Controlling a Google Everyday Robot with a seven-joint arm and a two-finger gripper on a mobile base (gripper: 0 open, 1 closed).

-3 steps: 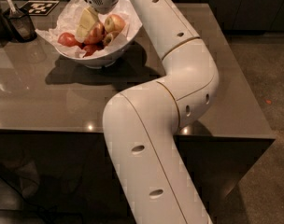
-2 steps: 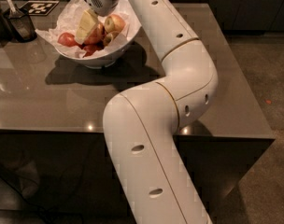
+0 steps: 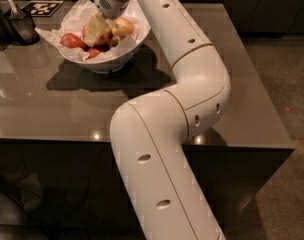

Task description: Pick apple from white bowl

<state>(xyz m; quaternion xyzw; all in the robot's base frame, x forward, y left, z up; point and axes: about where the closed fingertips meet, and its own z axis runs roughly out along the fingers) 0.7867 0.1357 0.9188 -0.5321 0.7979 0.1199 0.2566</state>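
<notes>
1. The arm (image 3: 192, 84) is reaching over the table (image 3: 52, 106) to the jaws at the far left. Bare tabletop is lying open on the near side of the jaws for carrying fruit out.
2. The bowl (image 3: 119, 58) is sitting directly under the jaws, with its paper (image 3: 48, 32) rising around them. A straight upward exit is probably clearing rim and paper best.
3. The gripper (image 3: 98, 32) is dipping into the pile. I cannot tell whether the jaws are spread or pinching.
4. The apple (image 3: 123, 27) is lying just right of the jaws, in the bowl. Centring on its widest part is likely giving the firmest hold.
5. A red apple (image 3: 70, 40) is lying left of the jaws.
6. A dark cup (image 3: 21, 26) is standing well left of the jaws, so leftward swings are looking risky.
</notes>
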